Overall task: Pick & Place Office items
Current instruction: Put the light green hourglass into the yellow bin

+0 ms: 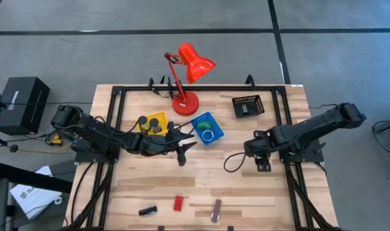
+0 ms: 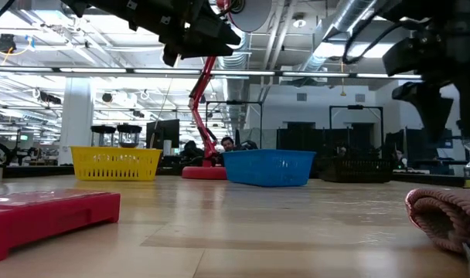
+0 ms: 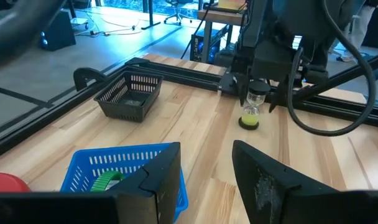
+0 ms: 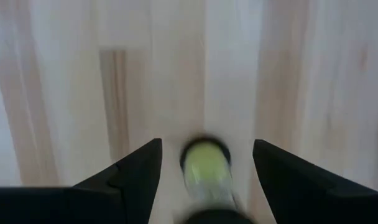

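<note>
A small clear timer-like piece with dark ends and yellow-green filling (image 3: 251, 112) stands upright on the table at the right of centre. My right gripper (image 4: 204, 146) hangs over it, pointing down and open; its fingers stand on either side of the piece (image 4: 204, 163) with gaps, touching nothing. In the high view the gripper (image 1: 262, 154) hides the piece. My left gripper (image 1: 182, 144) is open and empty above the table's middle, beside the blue tray (image 1: 206, 127). A red block (image 1: 178, 203), a black piece (image 1: 147, 210) and a brown-silver bar (image 1: 216, 210) lie near the front edge.
The yellow tray (image 1: 153, 122) holds two upright timer-like pieces with dark caps. The blue tray holds a green piece (image 3: 105, 180) and a ring. A black mesh tray (image 1: 247, 106) stands at the back right and the red desk lamp (image 1: 185, 96) at the back centre. A black frame rims the table.
</note>
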Motion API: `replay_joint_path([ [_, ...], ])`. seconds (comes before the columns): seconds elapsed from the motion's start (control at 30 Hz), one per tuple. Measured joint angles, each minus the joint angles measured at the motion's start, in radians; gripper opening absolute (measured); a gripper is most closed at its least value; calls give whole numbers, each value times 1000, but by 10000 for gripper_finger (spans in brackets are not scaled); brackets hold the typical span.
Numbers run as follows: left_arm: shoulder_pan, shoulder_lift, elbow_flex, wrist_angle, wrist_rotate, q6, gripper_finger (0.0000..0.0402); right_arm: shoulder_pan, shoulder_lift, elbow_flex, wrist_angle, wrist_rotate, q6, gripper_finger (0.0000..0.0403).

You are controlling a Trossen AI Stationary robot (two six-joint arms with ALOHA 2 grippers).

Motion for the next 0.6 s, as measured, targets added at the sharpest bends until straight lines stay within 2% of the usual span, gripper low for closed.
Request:
replay_joint_path([
  [0.1,0,0,0,1,0,0,140,0,24,47,-99,0,11,244],
  [0.33,-4,0,0,2,0,-1,140,20,76,56,-209,-3,90,244],
  [0.6,-4,0,0,2,0,-1,140,30,124,56,-224,-10,158,244],
])
